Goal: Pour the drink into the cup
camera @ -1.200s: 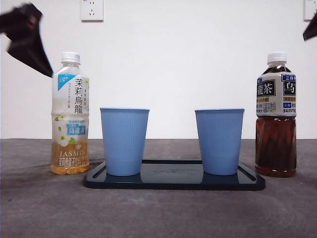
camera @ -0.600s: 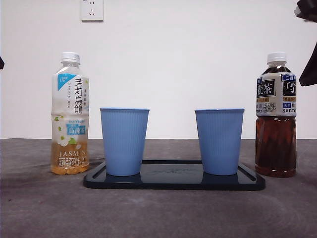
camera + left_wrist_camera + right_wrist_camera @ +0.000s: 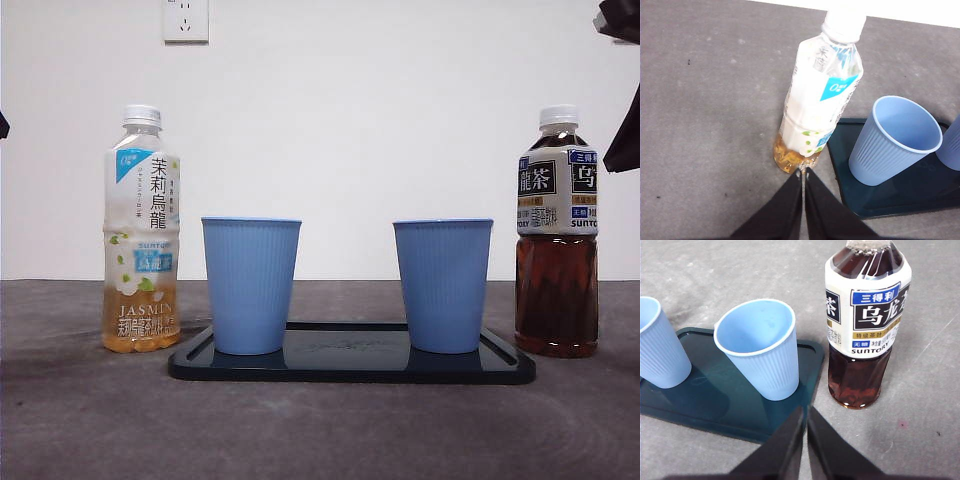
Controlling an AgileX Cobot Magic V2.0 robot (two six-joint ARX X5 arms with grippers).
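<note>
Still unchanged, left gripper [image 3: 803, 172] closed near jasmine bottle [image 3: 817, 100], cups untouched

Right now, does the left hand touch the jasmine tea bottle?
Apart. The left wrist view shows the left hand shut, and the front view shows white wall between it and the jasmine tea bottle.

A plain white wall [image 3: 380, 120] fills the back of the front view, evenly lit and bare except for a white plastic electrical socket plate [image 3: 186, 19] high on the left and the edge of a second white plate [image 3: 626, 18] at the top right corner. The wall meets a dark grey, matte tabletop [image 3: 320, 430] along a straight level line, and the surface shows faint mottling and small pale specks in the wrist views. Soft diffuse light falls across the tabletop, leaving only weak, blurred shadows on the grey surface.
</note>
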